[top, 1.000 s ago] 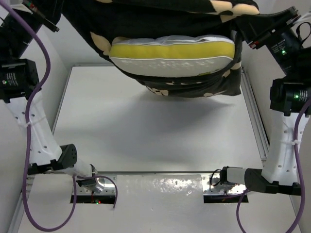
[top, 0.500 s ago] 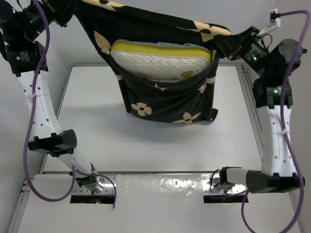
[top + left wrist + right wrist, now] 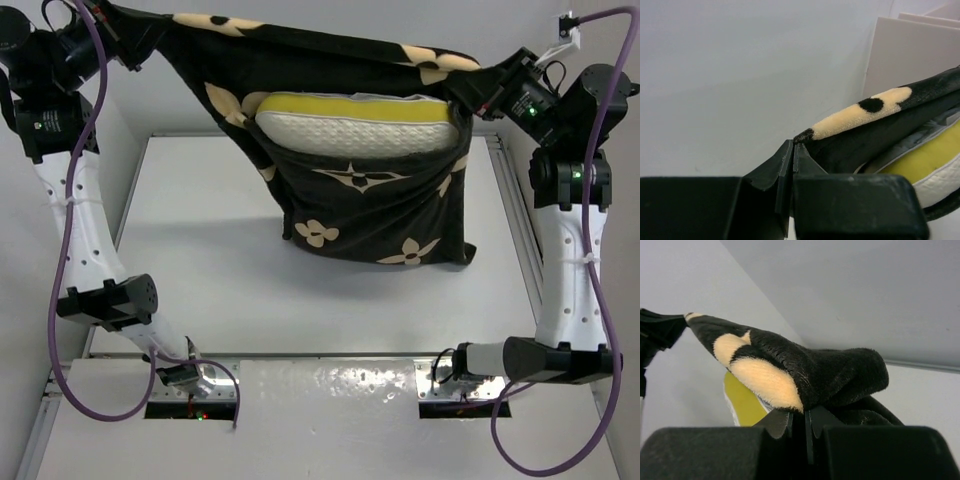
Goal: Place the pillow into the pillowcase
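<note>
The black pillowcase (image 3: 380,210) with tan flowers hangs above the table, its open mouth upward and stretched between both grippers. The cream pillow (image 3: 355,125) with its yellow band sits in the mouth, its top edge showing and its lower part inside the case. My left gripper (image 3: 128,28) is shut on the case's upper left rim (image 3: 860,117) at the top left. My right gripper (image 3: 478,92) is shut on the upper right rim (image 3: 790,372) at the top right. The yellow band also shows in the left wrist view (image 3: 927,160) and in the right wrist view (image 3: 742,400).
The white table (image 3: 220,280) lies below the hanging case, with a metal rail (image 3: 525,240) along its right edge. White walls stand behind and at both sides. Purple cables loop beside each arm. The arm bases sit at the near edge.
Both grippers have lowered the case a little; it is still hanging upright. The pillow has sunk deeper, and the case has shifted slightly right.
</note>
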Controlling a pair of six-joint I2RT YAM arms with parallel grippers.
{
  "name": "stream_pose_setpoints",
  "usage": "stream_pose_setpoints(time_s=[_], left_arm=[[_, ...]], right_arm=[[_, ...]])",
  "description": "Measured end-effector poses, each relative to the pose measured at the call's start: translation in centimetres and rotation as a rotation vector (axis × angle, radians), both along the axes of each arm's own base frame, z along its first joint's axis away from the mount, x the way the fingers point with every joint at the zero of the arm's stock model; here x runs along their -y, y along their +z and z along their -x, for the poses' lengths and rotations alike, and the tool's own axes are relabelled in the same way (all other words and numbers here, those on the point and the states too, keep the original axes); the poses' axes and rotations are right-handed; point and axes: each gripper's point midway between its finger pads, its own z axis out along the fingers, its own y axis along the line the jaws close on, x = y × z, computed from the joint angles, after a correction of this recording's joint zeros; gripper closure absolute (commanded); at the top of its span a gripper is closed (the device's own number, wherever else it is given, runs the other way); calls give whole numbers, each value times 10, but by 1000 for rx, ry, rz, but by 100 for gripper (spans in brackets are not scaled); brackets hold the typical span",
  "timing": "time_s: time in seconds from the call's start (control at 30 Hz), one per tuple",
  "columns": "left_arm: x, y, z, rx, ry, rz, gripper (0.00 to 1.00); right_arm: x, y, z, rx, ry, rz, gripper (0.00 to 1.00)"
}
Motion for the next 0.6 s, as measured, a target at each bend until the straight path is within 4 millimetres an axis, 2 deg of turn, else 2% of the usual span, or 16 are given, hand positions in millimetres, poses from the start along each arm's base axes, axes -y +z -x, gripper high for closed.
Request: stream_pose_setpoints(time_s=[0.13, 0.23, 0.3, 0.37, 0.43, 0.57, 0.6], left_arm=[[7, 5, 10, 16, -15, 0, 100], [13, -2, 10, -8, -30, 9, 100], [18, -15, 5, -46, -49, 22, 100], [22, -26, 0, -84, -65, 34, 100], [24, -33, -4, -111, -70, 46, 100], [21, -30, -9, -108, -55, 51, 100], [21, -29, -9, -104, -54, 51, 100]], right_arm=[[3, -20, 1, -22, -28, 41, 95], [2, -52, 4, -78, -31, 47, 91], [1, -69, 4, -98, -33, 49, 89], [1, -79, 5, -101, -31, 47, 75], [1, -82, 5, -93, -21, 34, 57], [5, -71, 5, -61, 12, -26, 41], [7, -66, 5, -45, 19, -41, 40]])
